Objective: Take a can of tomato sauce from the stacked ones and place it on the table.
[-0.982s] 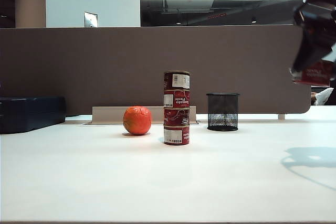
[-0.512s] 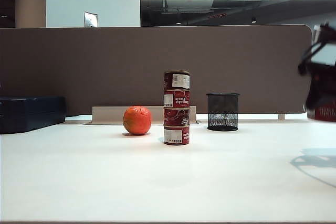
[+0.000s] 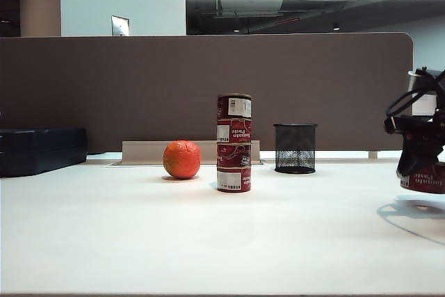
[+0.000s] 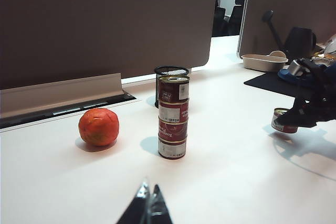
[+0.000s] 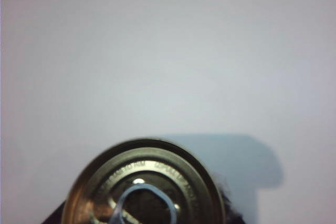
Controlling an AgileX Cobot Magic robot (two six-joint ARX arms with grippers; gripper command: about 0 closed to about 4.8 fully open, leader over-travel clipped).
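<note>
right gripper, clamped on the can of tomato sauce, has dropped from 2 o'clock to just above the table at 3 o'clock of the stacked ones, so release looks near; left gripper pinched shut, idle.

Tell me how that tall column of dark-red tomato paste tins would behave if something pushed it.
The narrow column of four dark-red tins would probably topple rather than slide: it is tall for its footprint. The tins look slightly misaligned, so an upper one might shift first. On the smooth white tabletop, fallen round tins would likely roll.
</note>
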